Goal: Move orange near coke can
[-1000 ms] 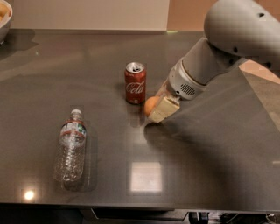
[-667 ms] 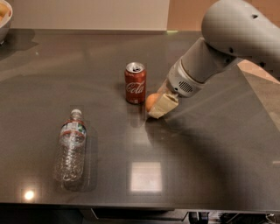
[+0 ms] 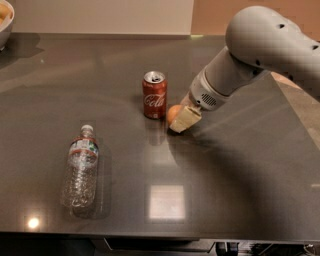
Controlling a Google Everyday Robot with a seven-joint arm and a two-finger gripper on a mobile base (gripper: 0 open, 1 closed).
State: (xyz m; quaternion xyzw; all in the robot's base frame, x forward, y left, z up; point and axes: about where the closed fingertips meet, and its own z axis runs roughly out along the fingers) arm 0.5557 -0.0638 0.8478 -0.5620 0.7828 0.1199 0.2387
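Orange (image 3: 173, 112) partly behind end effector (image 3: 184, 120), beside coke can (image 3: 154, 95).

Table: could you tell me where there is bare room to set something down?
Free: table front-right, below the gripper; back-left, between bowl and coke can. Crowded: centre, gripper at the orange beside the can. The water bottle lies front-left.

Dark glossy table (image 3: 240, 200) with light reflections (image 3: 165, 202); pale wall (image 3: 100, 15) and tan wall (image 3: 212, 15) behind.

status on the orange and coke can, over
Robot gripper down at the orange, partly covering it. That orange close beside the coke can. Plastic water bottle lying well apart, not in the way.
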